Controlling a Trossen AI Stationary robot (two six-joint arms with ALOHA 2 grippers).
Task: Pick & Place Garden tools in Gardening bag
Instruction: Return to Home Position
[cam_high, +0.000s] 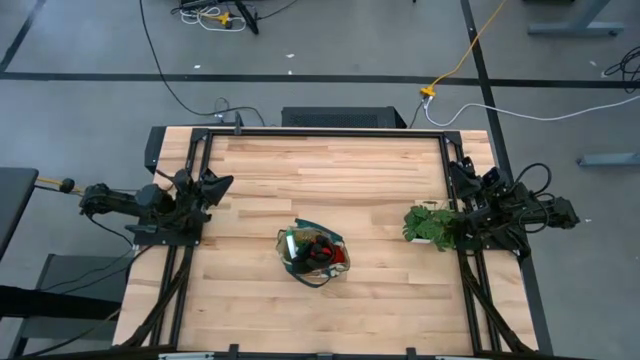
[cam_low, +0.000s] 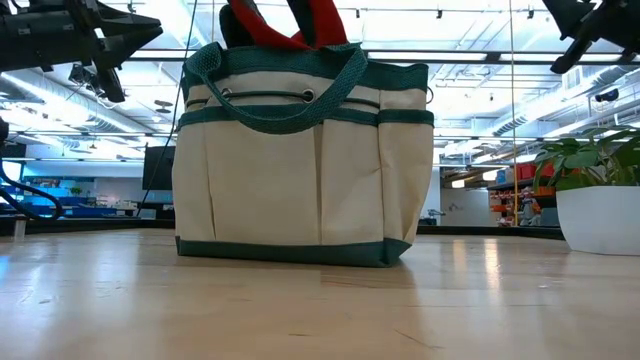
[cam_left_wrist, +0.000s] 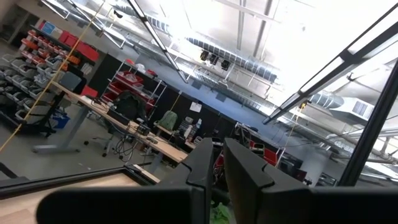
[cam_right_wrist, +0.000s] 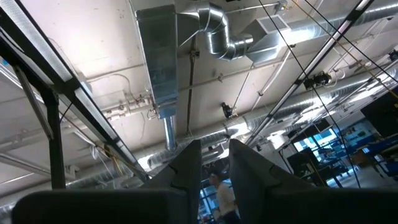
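The gardening bag (cam_high: 313, 255), beige canvas with dark green trim, stands upright on its base at the table's middle (cam_low: 300, 150). Red gloves (cam_low: 300, 25) stick out of its top, and something pale green (cam_high: 290, 243) lies inside beside them. The other garden tools are hidden. My left gripper (cam_high: 218, 185) is raised by the table's left edge, far from the bag. Its fingers (cam_left_wrist: 217, 174) stand slightly apart, with nothing between them. My right gripper (cam_high: 458, 175) is raised by the right edge, only slightly open and pointing upward (cam_right_wrist: 215, 168), also with nothing between its fingers.
A leafy green plant in a white pot (cam_high: 430, 222) stands near the table's right edge, just in front of the right arm (cam_low: 600, 190). Bare wooden tabletop (cam_high: 330, 170) surrounds the bag on all sides. A person shows far off in the room (cam_right_wrist: 219, 190).
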